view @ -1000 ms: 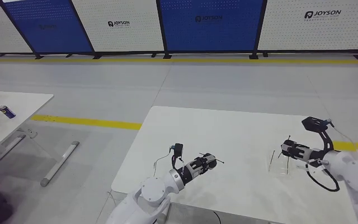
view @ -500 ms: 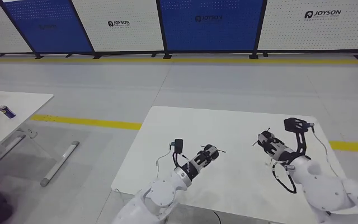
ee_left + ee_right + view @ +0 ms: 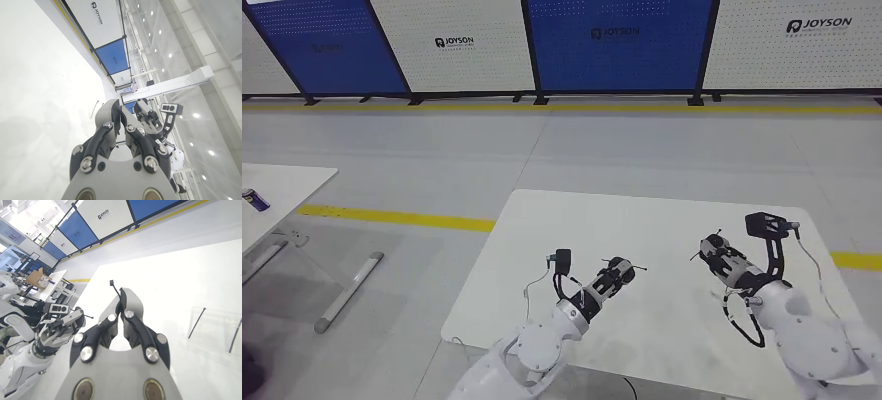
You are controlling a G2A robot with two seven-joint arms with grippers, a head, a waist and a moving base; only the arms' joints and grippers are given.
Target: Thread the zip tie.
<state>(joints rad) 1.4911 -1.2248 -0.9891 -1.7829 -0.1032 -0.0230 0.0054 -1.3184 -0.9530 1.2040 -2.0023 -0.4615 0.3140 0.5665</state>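
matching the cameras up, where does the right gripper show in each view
top view: right gripper over the right half of the table, tips toward the middle.
left wrist view: right gripper farther off, beyond that camera's own fingers.
right wrist view: right gripper close up as the camera's own, shut on a zip tie.
shared landmark: the white table.

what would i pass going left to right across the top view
blue can on the side table → metal bar on the floor → left gripper, shut on a zip tie → right gripper, shut on a second zip tie
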